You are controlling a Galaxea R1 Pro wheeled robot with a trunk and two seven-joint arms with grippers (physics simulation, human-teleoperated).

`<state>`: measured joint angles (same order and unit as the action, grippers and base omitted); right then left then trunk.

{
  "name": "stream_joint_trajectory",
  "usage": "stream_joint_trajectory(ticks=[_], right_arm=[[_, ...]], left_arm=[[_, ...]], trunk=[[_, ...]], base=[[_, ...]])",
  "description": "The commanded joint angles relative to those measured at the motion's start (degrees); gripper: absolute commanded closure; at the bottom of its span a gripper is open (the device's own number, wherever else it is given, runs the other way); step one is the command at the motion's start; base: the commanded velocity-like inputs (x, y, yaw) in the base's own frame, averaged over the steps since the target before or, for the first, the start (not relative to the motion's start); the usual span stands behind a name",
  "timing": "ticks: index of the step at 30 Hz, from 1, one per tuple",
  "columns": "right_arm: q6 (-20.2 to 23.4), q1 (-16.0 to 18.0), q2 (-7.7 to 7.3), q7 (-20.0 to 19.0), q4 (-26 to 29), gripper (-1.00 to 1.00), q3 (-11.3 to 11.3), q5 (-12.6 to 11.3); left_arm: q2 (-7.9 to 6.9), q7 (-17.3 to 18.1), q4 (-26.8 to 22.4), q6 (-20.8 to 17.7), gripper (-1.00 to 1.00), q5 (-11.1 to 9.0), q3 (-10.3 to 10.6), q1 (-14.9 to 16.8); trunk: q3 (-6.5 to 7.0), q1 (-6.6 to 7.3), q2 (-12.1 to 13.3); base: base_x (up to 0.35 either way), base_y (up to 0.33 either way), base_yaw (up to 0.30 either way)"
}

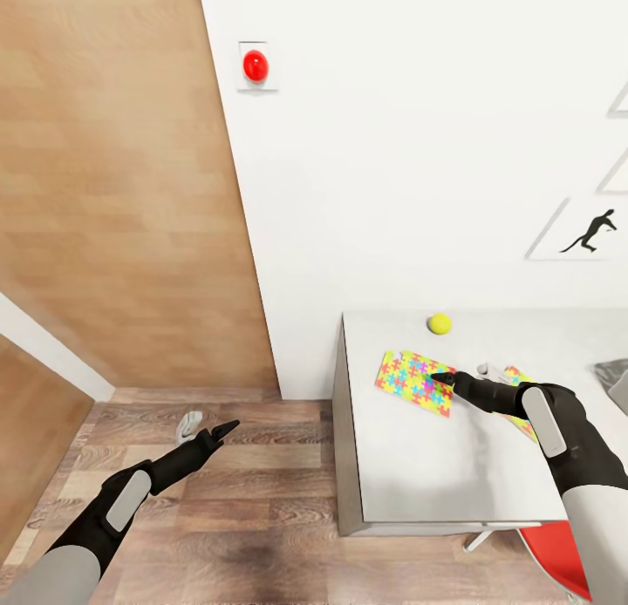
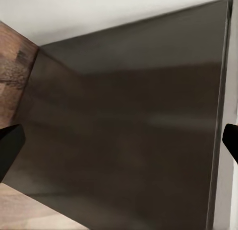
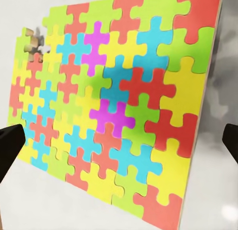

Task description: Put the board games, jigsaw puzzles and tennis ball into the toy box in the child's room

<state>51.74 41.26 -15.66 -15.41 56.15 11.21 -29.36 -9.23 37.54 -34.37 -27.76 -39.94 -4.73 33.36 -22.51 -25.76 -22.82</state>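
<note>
Two flat multicoloured jigsaw sheets lay on the pale grey table top (image 1: pixel 410 465): the nearer jigsaw (image 1: pixel 414 381) fully seen, the second jigsaw (image 1: pixel 522 380) mostly hidden behind the right arm. A small yellow tennis ball (image 1: pixel 440 323) sat near the wall, apart from both. The right gripper (image 3: pixel 119 145) hovered over the nearer jigsaw, jaws wide apart, empty. The left gripper (image 2: pixel 119 145), over the floor, was likewise spread and empty.

Even, bright, flat light; soft shadows smear the table (image 1: pixel 410 465) by the right arm. The left wrist view is dim and blurred.
</note>
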Motion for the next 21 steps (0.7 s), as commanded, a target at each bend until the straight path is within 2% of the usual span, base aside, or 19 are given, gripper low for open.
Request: stream_joint_trajectory(ticks=[1, 21], right_arm=[[0.25, 0.05, 0.01, -0.50, 0.01, -1.00, 0.13, 0.44], [0.21, 0.05, 0.01, -0.50, 0.01, -1.00, 0.13, 0.44]], left_arm=[[0.01, 0.08, 0.00, -0.45, -1.00, -0.31, -0.10, 0.03], [0.00, 0.08, 0.00, -0.45, -1.00, -0.31, -0.10, 0.03]], trunk=[[-0.13, -0.03, -0.10], [-0.43, -0.03, -0.10]], base=[[0.000, 0.000, 0.000], [0.000, 0.000, 0.000]])
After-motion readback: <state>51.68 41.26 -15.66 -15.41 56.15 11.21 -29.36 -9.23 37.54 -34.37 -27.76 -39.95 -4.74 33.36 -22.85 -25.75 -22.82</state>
